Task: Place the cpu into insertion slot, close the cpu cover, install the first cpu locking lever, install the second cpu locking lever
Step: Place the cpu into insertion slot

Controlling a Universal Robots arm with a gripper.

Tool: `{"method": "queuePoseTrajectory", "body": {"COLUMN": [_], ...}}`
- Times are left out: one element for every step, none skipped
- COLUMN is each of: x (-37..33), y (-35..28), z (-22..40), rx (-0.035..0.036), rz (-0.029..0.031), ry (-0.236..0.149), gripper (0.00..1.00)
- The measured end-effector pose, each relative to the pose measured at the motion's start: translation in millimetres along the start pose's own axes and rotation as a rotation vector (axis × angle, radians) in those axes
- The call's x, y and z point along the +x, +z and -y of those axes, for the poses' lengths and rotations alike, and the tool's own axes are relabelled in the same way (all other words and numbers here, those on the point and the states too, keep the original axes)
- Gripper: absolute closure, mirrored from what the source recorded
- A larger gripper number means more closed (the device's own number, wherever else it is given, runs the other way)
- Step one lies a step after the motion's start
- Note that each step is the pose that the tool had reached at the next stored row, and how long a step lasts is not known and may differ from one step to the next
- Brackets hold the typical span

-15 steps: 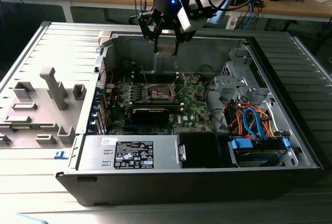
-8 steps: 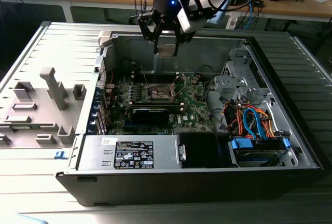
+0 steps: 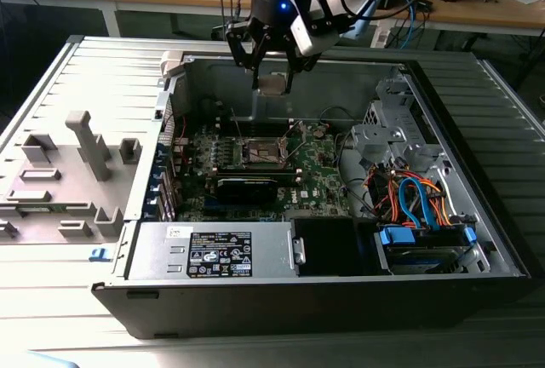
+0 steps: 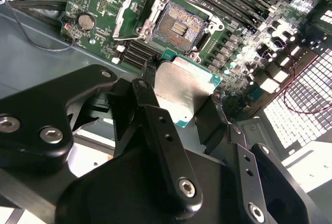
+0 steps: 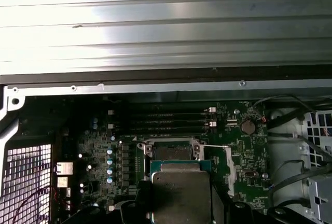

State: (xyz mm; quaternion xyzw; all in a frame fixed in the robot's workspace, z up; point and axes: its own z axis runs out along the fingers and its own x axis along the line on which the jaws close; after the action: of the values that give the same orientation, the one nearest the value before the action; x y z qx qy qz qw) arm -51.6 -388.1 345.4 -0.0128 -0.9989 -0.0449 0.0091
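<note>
Your hand clamps the cpu, upper centre, exterior view.
Probably light, stiff and fragile; grip only its edges.

Dull silvery metal cpu, matt black pincer, glossy green circuit board

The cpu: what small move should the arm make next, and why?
Probably lower it gently toward the insertion slot: the fingers hold the cpu well above the board, and the slot lies bare with the cpu cover swung open.
</note>
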Motion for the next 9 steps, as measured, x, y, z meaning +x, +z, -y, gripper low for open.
{"method": "queuePoseTrajectory", "body": {"x": [0.1, 0.1, 0.2, 0.2, 0.3, 0.4, 0.4, 0.4, 0.6], "y": [0.2, 0.3, 0.5, 0.8, 1.0, 1.2, 1.3, 1.4, 1.6], "z": [0.3, 0.4, 0.6, 1.0, 1.2, 1.5, 1.7, 1.8, 2.2], "rx": [0.0000, 0.0001, 0.0001, 0.0001, 0.0001, 0.0001, 0.0001, 0.0001, 0.0001], "rz": [0.0000, 0.0000, 0.0000, 0.0000, 0.0000, 0.0000, -0.0001, 0.0000, 0.0000], "ry": [0.000, 0.000, 0.000, 0.000, 0.000, 0.000, 0.000, 0.000, 0.000], "gripper": [0.45, 0.45, 0.45, 0.45, 0.45, 0.45, 0.45, 0.45, 0.45]}}
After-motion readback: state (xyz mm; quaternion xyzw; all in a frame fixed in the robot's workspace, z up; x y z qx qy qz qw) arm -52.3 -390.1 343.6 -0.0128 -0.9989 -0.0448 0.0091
